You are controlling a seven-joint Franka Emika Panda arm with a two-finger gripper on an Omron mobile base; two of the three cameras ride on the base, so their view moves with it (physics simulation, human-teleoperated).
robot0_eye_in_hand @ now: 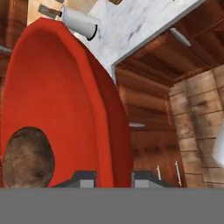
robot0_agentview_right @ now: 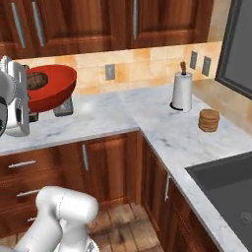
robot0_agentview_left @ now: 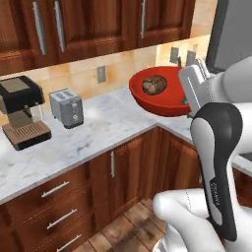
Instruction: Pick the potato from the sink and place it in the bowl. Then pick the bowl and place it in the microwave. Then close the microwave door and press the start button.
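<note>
The red bowl [robot0_agentview_left: 160, 93] is up in the air, well above the marble counter [robot0_agentview_left: 98, 128], and the potato [robot0_agentview_left: 154, 84] sits inside it, brown and mottled, resting on the inner wall. The hand [robot0_eye_in_hand: 113, 178] is clamped on the bowl's rim: in the hand view the red rim runs straight down between the two dark fingertips [robot0_eye_in_hand: 83, 179], one on the inside of the bowl, one on the outside (a firm pinch on the edge, jaws narrow). The bowl is tilted, its open face turned partly sideways toward the left base camera, and the potato [robot0_eye_in_hand: 28, 157] lies low in the red hollow, close to the gripped edge.

From the right base view, the bowl [robot0_agentview_right: 51, 86] hangs by the white arm at the left edge, in front of the tan backsplash and above the toaster [robot0_agentview_right: 64, 107]. Farther along the counter stand a paper towel roll [robot0_agentview_right: 181, 91] and a stack of round brown discs [robot0_agentview_right: 209, 120], with the black sink [robot0_agentview_right: 231, 192] at the lower right. In the left base view the toaster [robot0_agentview_left: 67, 108] and a coffee machine [robot0_agentview_left: 22, 110] sit on the counter, well apart from the bowl.
</note>
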